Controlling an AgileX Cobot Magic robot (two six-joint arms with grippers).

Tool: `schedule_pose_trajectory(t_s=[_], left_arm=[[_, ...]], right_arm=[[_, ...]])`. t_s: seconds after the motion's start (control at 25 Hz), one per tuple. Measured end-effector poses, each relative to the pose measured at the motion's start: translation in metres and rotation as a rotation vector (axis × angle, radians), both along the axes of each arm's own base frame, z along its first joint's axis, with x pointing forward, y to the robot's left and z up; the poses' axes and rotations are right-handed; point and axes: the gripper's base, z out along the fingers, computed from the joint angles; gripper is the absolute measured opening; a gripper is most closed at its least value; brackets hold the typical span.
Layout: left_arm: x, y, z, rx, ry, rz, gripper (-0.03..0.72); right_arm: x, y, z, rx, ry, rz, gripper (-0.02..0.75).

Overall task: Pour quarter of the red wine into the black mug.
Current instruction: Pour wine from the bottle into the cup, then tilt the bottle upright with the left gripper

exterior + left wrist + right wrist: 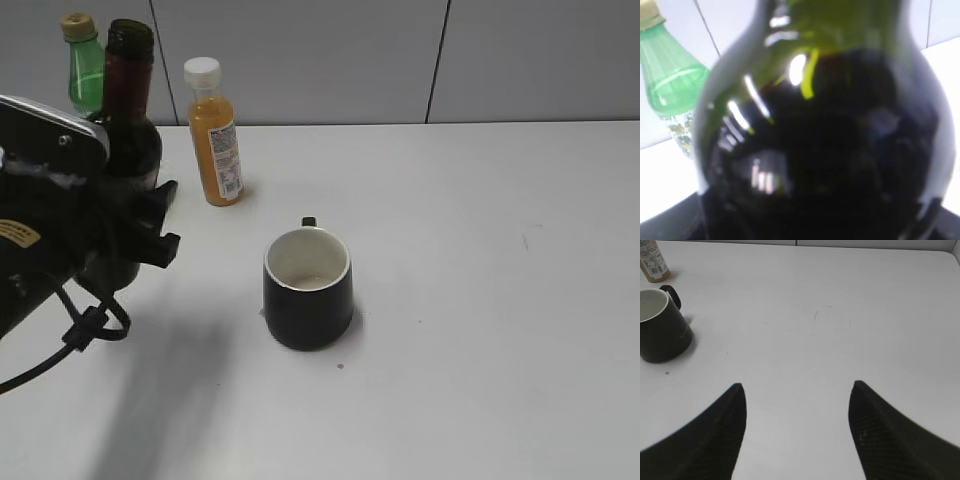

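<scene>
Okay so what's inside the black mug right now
The black mug shows only its white interior; the visible part of the bottom looks bare, with no red liquid in sight. The near wall hides part of the bottom. The wine bottle stands upright at the left gripper.

The red wine (pixel 128 120) is contained in a dark glass bottle, which is held upright at the left of the counter (pixel 480 300). A maroon foil is seen round its neck, and the mouth appears uncapped. In the left wrist view the rounded shoulder of the bottle (pixel 825 130) fills the frame, with dark liquid visible up to the shoulder. The black mug (pixel 307 288) is set upright near the middle of the counter, well apart from the bottle. Its interior is white, and its handle is turned to the far side.
</scene>
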Motion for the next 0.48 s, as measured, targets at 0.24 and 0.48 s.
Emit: schedule_pose_trajectory(t_s=[0.24, 0.48], left_arm=[[0.000, 0.007, 0.000, 0.179, -0.010, 0.029, 0.543], [-0.001, 0.013, -0.002, 0.270, 0.020, 0.077, 0.542]], right_arm=[[0.000, 0.000, 0.000, 0.000, 0.000, 0.000, 0.494], [0.000, 0.000, 0.000, 0.000, 0.000, 0.000, 0.494]])
